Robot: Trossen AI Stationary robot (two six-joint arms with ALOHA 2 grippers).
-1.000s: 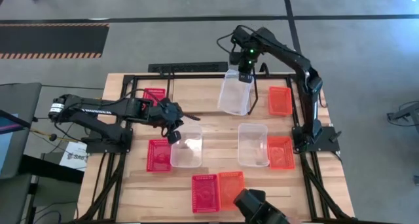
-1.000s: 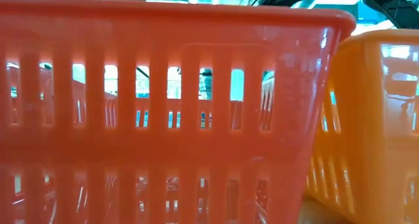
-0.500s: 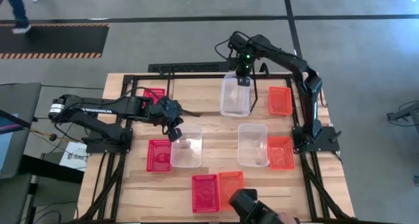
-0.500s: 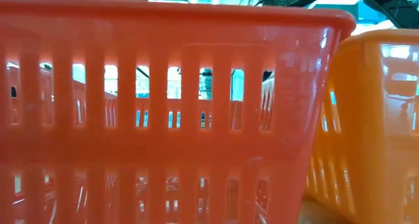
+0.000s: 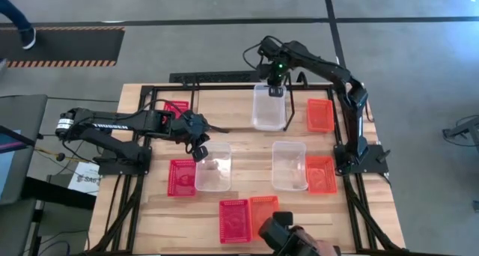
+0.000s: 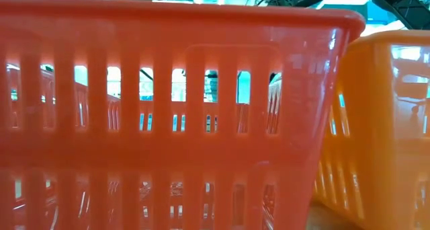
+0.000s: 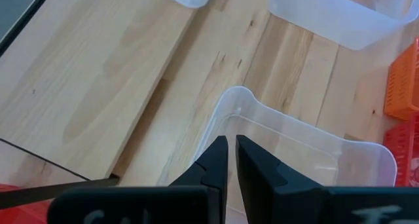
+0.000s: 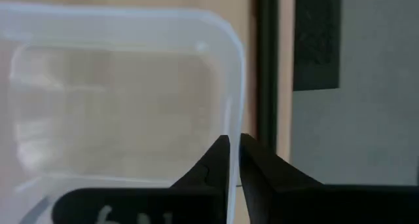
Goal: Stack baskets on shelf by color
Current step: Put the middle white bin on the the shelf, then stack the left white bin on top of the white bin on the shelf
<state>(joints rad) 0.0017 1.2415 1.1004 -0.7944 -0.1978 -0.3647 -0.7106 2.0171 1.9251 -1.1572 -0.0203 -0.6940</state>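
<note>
The right gripper [image 5: 275,89] is at the far edge of the bench [image 5: 247,140], its jaws pinching the thin rim of a clear basket [image 5: 269,108] that lies flat just nearer than the jaws, beside an orange basket [image 5: 320,114]. The left gripper [image 5: 199,153] has its jaws shut above a second clear basket [image 5: 214,167], with a red basket [image 5: 181,177] touching that basket's side. A third clear basket [image 5: 289,165] lies between the arms. A red basket [image 6: 168,109] blocks the low view.
</note>
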